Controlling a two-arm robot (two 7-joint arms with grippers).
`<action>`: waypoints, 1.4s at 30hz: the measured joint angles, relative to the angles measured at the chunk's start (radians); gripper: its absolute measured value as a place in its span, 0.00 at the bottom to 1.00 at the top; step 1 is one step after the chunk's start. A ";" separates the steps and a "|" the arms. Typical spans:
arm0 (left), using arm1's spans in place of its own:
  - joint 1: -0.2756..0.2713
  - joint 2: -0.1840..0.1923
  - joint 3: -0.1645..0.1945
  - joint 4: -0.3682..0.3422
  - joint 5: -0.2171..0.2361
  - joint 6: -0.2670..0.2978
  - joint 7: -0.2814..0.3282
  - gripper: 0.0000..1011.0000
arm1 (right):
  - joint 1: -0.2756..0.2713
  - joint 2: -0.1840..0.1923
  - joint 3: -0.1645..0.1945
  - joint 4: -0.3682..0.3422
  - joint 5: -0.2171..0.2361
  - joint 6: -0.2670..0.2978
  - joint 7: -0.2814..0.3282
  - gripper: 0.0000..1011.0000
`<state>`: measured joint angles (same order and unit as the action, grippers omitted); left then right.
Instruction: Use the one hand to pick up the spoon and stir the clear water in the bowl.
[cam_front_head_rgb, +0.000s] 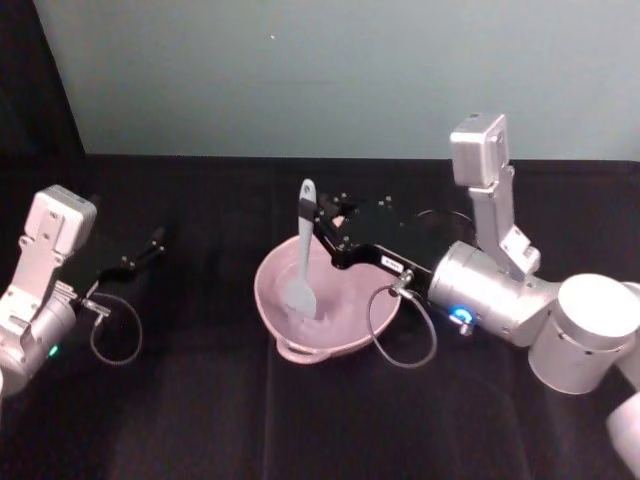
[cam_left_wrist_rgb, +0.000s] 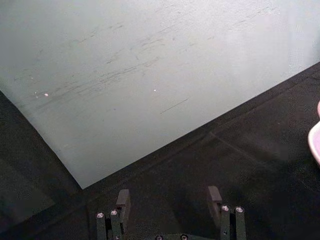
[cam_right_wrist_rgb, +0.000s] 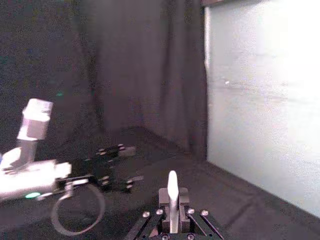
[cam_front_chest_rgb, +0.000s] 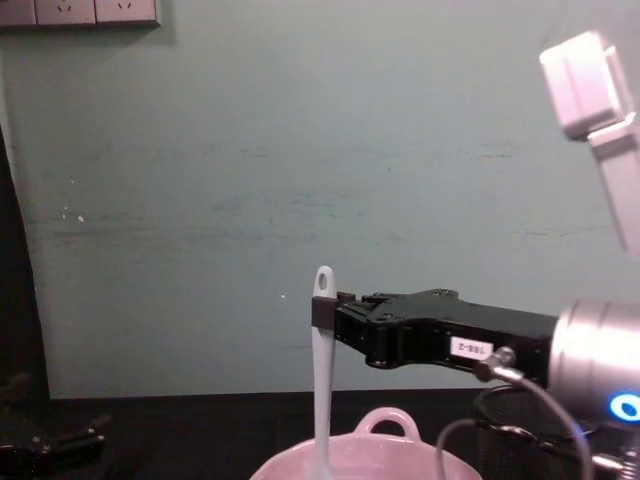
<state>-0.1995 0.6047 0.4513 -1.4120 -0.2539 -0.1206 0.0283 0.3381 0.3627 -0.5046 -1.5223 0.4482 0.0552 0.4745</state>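
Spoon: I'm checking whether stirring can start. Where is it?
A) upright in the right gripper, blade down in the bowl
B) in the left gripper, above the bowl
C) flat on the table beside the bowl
A: the right gripper pinches the spoon high on its handle, blade inside the bowl; the left gripper is open, off to the side.

— Where can we pass?
— We have bare desk (cam_front_head_rgb: 200, 400) between the left end effector (cam_left_wrist_rgb: 168, 196) and the bowl (cam_front_head_rgb: 330, 340).
— And our right?
— The right end effector (cam_front_head_rgb: 316, 216), clamped on the upright spoon (cam_front_head_rgb: 301, 290), reaches over the bowl's right rim; the wall (cam_front_head_rgb: 300, 70) closes the back.
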 joint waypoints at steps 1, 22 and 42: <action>0.000 0.000 0.000 0.000 0.000 0.000 0.000 1.00 | 0.004 -0.007 -0.001 0.011 -0.009 -0.012 -0.009 0.10; 0.000 0.000 0.000 0.000 0.000 0.000 0.000 1.00 | -0.012 -0.012 0.074 0.038 -0.121 -0.070 -0.078 0.10; 0.000 0.000 0.000 0.000 0.000 0.000 0.000 1.00 | -0.057 0.005 0.041 -0.037 0.022 0.002 0.017 0.10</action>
<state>-0.1996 0.6047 0.4514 -1.4120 -0.2539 -0.1205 0.0283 0.2807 0.3676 -0.4632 -1.5596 0.4699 0.0567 0.4910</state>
